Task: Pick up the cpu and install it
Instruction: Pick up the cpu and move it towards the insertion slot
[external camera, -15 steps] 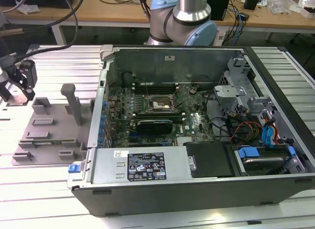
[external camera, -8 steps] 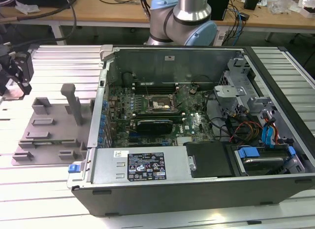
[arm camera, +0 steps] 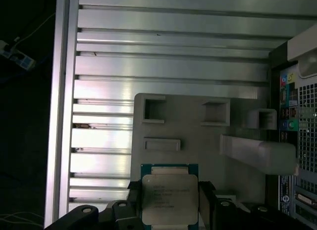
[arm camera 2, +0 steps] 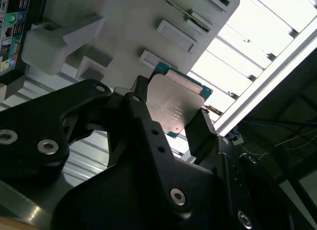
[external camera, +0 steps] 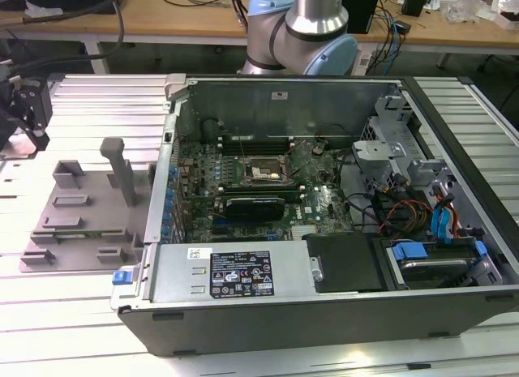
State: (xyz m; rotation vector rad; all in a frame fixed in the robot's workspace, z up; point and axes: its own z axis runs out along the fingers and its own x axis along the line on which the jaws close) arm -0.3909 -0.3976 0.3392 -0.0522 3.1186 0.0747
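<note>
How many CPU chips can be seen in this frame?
1. The CPU chip is held by the gripper near the grey tray, in both wrist views. Another could lie hidden inside the computer case.

The scene is carried by a table [external camera: 89, 97] of ribbed aluminium slats. An open computer case [external camera: 324, 308] is laid on its side upon it, toward the exterior view's right. On the exterior view's left, a grey moulded fixture plate [external camera: 77, 211] is set flat on the slats, seemingly touching the case's wall.
</note>
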